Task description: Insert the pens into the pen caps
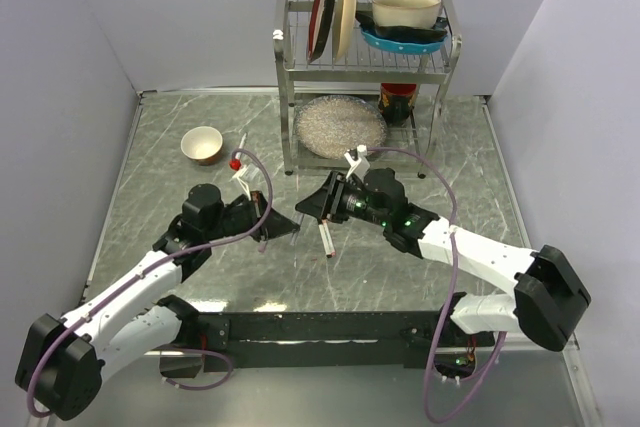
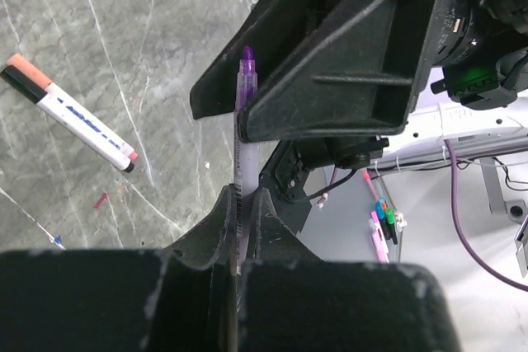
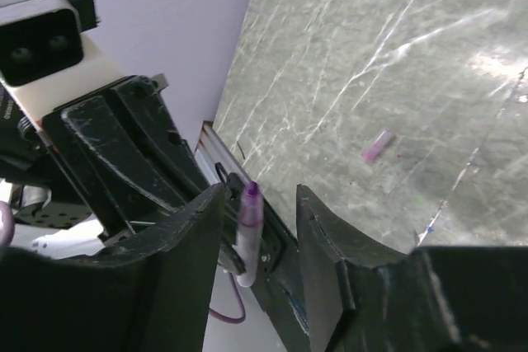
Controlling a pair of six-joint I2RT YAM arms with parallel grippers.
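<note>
My left gripper (image 2: pixel 241 195) is shut on a slim white pen (image 2: pixel 245 113) with a purple tip, which points away from the wrist. In the top view this gripper (image 1: pixel 272 227) sits just left of my right gripper (image 1: pixel 318 209). My right gripper (image 3: pixel 260 191) is open, and the purple-tipped pen (image 3: pixel 247 228) stands between its fingers, close to the left finger. A second white pen (image 2: pixel 82 117) with an orange end lies on the table; it also shows in the top view (image 1: pixel 326 237). A small pinkish cap-like stub (image 3: pixel 378 144) lies on the marble. A greenish cap is visible at the right of the left wrist view.
A metal dish rack (image 1: pixel 292 67) with plates and a pot stands at the back. A glass plate (image 1: pixel 340 125) lies under it. A small tan bowl (image 1: pixel 202 144) sits at the back left. Purple cables loop over both arms.
</note>
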